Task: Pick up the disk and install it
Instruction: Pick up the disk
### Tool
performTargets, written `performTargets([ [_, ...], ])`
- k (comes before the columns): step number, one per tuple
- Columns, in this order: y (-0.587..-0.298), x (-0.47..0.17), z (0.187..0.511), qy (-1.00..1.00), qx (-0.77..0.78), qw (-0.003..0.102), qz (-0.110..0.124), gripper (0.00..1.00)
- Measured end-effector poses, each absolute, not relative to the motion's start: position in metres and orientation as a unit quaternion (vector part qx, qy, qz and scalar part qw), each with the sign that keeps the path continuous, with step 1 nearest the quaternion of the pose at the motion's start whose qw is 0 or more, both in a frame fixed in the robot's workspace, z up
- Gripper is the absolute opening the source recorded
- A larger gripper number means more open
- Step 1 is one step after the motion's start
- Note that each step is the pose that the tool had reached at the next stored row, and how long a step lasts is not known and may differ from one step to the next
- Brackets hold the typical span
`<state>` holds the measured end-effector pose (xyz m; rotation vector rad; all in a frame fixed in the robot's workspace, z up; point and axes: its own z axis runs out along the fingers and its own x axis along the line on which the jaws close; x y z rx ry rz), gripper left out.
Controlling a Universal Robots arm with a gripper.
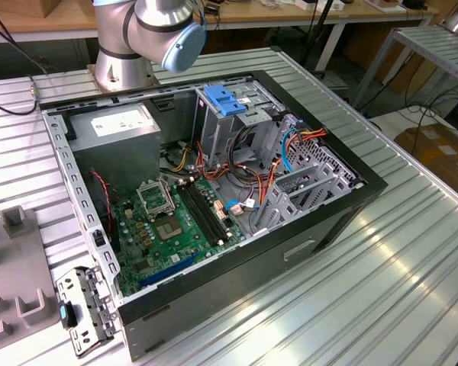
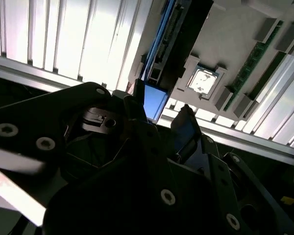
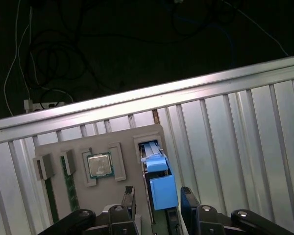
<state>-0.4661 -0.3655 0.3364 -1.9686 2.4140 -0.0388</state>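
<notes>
The disk (image 3: 159,176) stands on edge in a slot of a grey fixture tray (image 3: 122,139), and its blue plastic rail faces the camera. In the first wrist view my gripper (image 3: 158,198) straddles it, one finger on each side, with a small gap left beside the blue rail. The second wrist view shows the same: the disk (image 2: 153,100) sits between the dark fingers of the gripper (image 2: 159,110), which is open. The open computer case (image 1: 214,175) lies on the ribbed metal table, and its drive cage with a blue latch (image 1: 227,101) is at the far side.
The fixture tray also holds a processor chip (image 3: 99,165) and memory sticks (image 3: 68,181). In the exterior view the tray (image 1: 15,259) sits at the left, beside the case. A grey power-supply box (image 1: 118,126) and loose cables (image 1: 237,164) fill the case. The table edge (image 3: 137,98) runs just beyond the tray.
</notes>
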Motion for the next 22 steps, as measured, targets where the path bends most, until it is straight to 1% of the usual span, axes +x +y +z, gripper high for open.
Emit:
performTargets([
  [8, -0.366, -0.468, 0.316, 0.77, -0.638, 0.012, -0.011, 0.5],
  [10, -0.365, -0.468, 0.306, 0.77, -0.638, 0.009, -0.008, 0.5],
  [13, -0.365, -0.468, 0.304, 0.77, -0.638, 0.006, -0.006, 0.5],
  [22, -0.363, -0.468, 0.302, 0.769, -0.639, 0.006, -0.006, 0.5],
])
